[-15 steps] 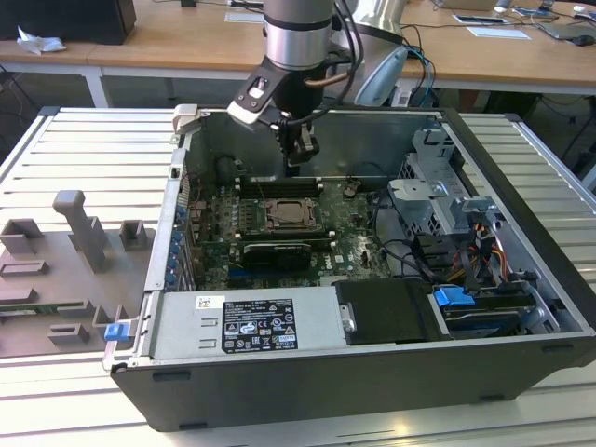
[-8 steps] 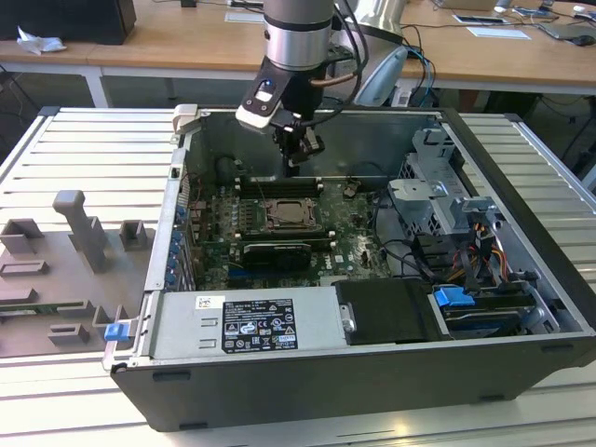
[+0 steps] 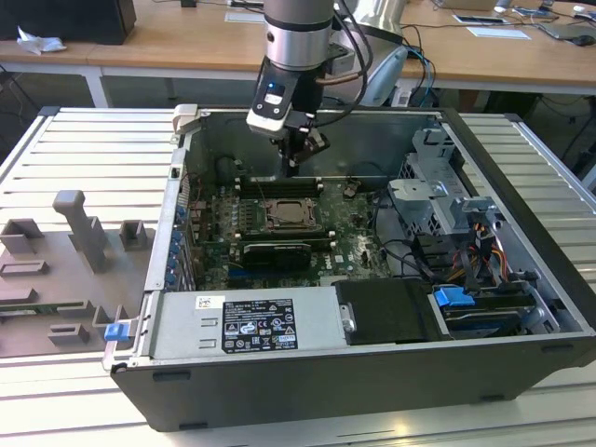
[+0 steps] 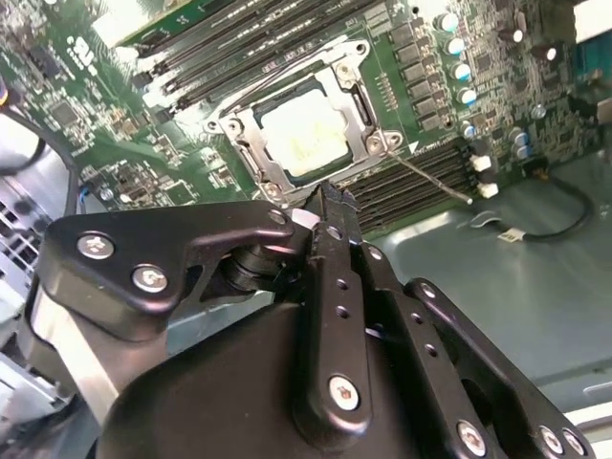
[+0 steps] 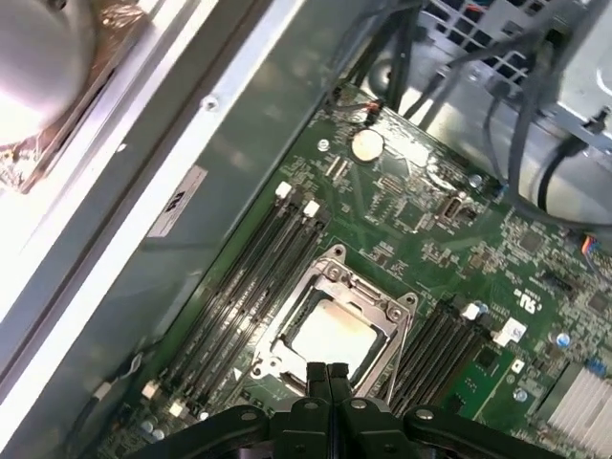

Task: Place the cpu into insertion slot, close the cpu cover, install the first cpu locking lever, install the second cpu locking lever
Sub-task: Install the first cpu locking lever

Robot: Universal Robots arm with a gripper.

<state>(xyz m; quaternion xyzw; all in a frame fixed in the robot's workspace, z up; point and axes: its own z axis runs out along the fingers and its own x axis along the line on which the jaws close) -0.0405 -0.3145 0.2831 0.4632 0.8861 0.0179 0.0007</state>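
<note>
Honestly, the thin wire lever is what worries me

I'm running this one remotely. The chip [image 5: 330, 339] sits pale face up in the socket [image 3: 270, 216], about the middle of the green board [image 5: 421, 220], between the two banks of memory slots [image 5: 239, 287]. The metal cover [image 5: 373, 287] looks folded down over it, framing the chip. The gripper [image 5: 327, 371] has its two fingers pressed together with nothing between them. Its tips hang right by the socket's edge, on the side facing the long wall of the case [image 3: 307, 372]. In the exterior view they look clear of the board, but I can't say for sure.

A thin wire lever [image 4: 430, 177] runs out from the socket's corner across the memory slots, and to me it looks unlatched.

What could go wrong, as I see it:

- Those closed tips are narrow and the lever is skinny and probably springy. A slightly off-centre push and it slips off the tip and snaps back.
- If the tip skates off, it lands on the memory slots or the little parts packed around the socket. That's an easy way to scratch or chip something.
- I can't see under the cover. If the chip isn't lying flat, any force on the frame goes straight into the contacts.
</note>
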